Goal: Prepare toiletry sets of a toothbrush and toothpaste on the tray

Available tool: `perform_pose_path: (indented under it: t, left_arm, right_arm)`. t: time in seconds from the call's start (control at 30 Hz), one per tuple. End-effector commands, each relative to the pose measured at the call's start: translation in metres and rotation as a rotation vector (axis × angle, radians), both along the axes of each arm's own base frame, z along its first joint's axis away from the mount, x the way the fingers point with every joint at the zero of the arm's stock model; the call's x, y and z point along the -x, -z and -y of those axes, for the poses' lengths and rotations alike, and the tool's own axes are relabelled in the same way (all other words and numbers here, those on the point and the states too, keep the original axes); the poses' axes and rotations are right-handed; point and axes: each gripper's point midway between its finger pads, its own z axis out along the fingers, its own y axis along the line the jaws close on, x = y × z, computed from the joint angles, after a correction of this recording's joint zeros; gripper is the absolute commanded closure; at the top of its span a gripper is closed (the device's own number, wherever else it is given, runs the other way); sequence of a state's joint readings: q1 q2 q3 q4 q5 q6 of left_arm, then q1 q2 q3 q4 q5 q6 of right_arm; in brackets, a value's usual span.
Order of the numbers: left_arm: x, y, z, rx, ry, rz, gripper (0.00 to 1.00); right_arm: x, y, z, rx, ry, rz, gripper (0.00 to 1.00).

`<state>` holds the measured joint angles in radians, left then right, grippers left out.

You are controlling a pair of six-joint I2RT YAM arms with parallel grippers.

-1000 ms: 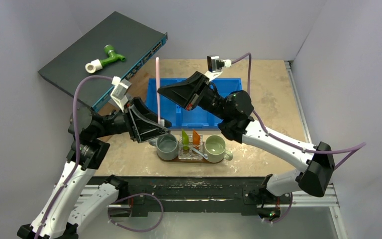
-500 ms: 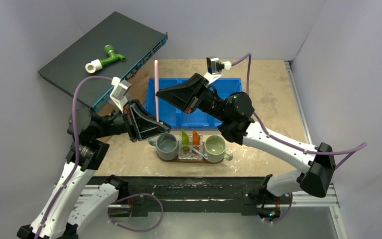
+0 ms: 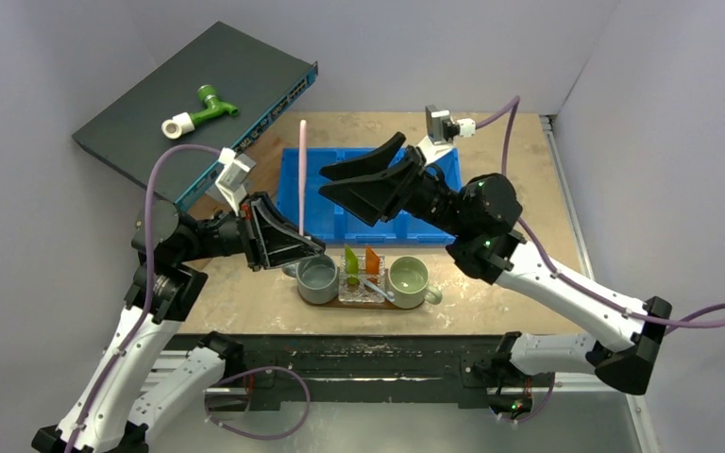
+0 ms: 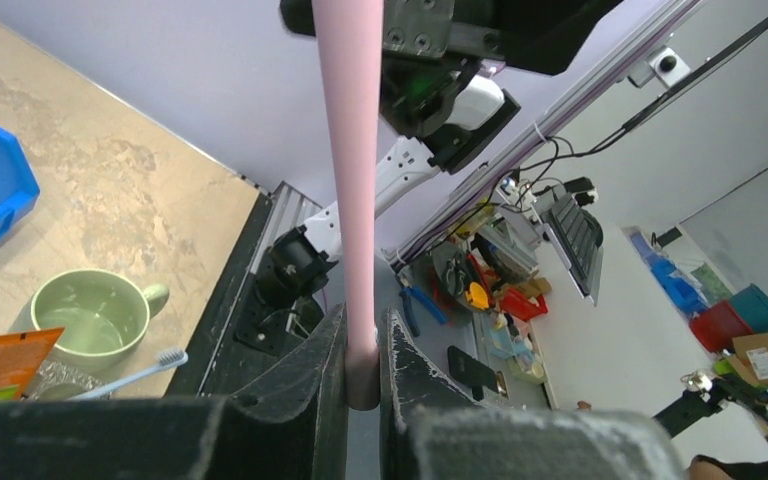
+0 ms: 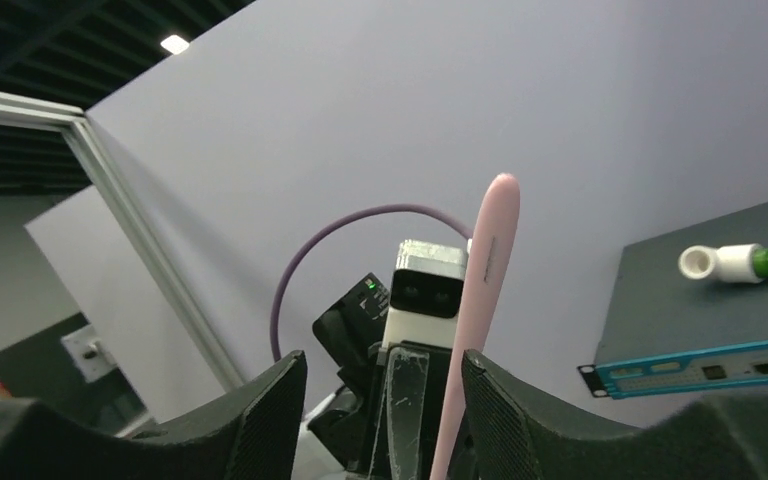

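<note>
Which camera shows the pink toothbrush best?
The top external view. There the pink toothbrush shows nearly its whole length, standing upright with its lower end held in the left gripper. The left wrist view shows only the lower shaft clamped in that gripper, with the top cut off. The right wrist view shows its rounded upper end and much of the handle below it.

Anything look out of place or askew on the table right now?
Only the pink toothbrush: it stands upright in mid-air, pinched at its lower end by the left gripper, not yet set down. Nothing looks spilled or damaged.
</note>
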<state>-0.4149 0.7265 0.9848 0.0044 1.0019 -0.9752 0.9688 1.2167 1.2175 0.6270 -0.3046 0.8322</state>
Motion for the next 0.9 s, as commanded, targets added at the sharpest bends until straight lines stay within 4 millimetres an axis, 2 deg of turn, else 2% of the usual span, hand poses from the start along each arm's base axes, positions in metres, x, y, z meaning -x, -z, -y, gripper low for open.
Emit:
perform_pose_path:
  t: [0.0,0.37,0.5,0.63,0.7,0.87]
  left_arm:
    - [0.010,0.000,-0.002,-0.042,0.041,0.057,1.00]
    - [0.031,0.036,-0.009,-0.199,0.169,0.060,1.00]
    - [0.038,0.046,-0.012,-0.234,0.205,0.058,1.00]
    - [0.043,0.056,-0.013,-0.256,0.239,0.053,1.00]
    - [0.047,0.059,-0.012,-0.257,0.266,0.053,1.00]
    - [0.058,0.071,-0.010,-0.288,0.310,0.041,1.00]
  right_arm:
    - [-0.004,-0.005,0.013,0.136,0.125,0.082,0.39]
    - [-0.027,0.013,0.036,0.570,0.318,0.217,0.29]
    - [-0.034,0.022,0.050,0.702,0.349,0.237,0.27]
    - [-0.035,0.034,0.058,0.788,0.304,0.242,0.26]
    - [-0.032,0.044,0.059,0.829,0.254,0.243,0.26]
    - [0.000,0.051,0.058,0.830,0.049,0.295,0.26]
